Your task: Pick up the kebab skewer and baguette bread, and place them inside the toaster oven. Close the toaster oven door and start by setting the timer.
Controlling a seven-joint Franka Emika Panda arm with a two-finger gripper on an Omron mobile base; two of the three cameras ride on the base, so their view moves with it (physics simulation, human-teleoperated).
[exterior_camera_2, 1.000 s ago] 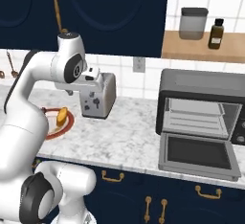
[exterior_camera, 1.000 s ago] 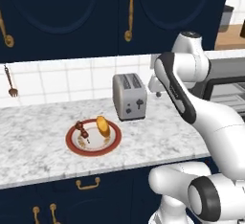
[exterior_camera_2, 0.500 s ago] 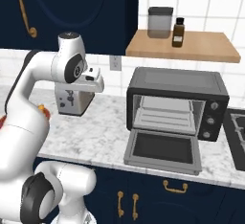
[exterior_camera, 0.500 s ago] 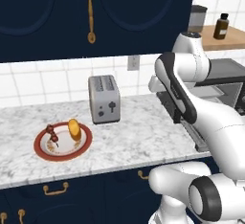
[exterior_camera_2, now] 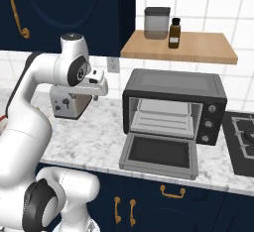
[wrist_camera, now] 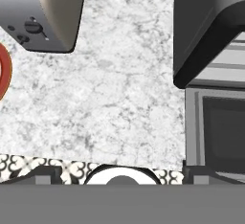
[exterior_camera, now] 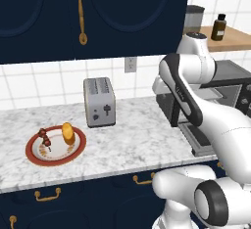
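Kitchen: navy cabinets (exterior_camera: 98, 12) with brass handles, white square-tiled wall, a wooden shelf (exterior_camera_2: 181, 47) carrying a grey canister (exterior_camera_2: 157, 23) and a dark bottle (exterior_camera_2: 174, 32).
Surface: white marble (exterior_camera: 127, 145) with grey veining, smooth and flat, navy drawers with brass pulls beneath.
Plate: round, red rim with a pale centre (exterior_camera: 55, 146), at the left of the surface.
Skewer: thin stick with small dark red chunks (exterior_camera: 45, 138), lying on the left part of the plate.
Bread: small oblong golden piece (exterior_camera: 68, 133), on the plate just right of the skewer.
Toaster: boxy brushed-silver slot unit (exterior_camera: 99, 102), between the plate and the oven, against the wall.
Oven: large dark box (exterior_camera_2: 173, 106) at the right of the surface, metal tray (exterior_camera_2: 161, 118) inside, three round knobs down its right side.
Door: dark panel with a glass window (exterior_camera_2: 158, 154), folded down flat and open toward the front edge.
Tool: spread wide and empty, held above bare marble between the toaster and the oven; its fingertips show at the bottom edge of the hand view.
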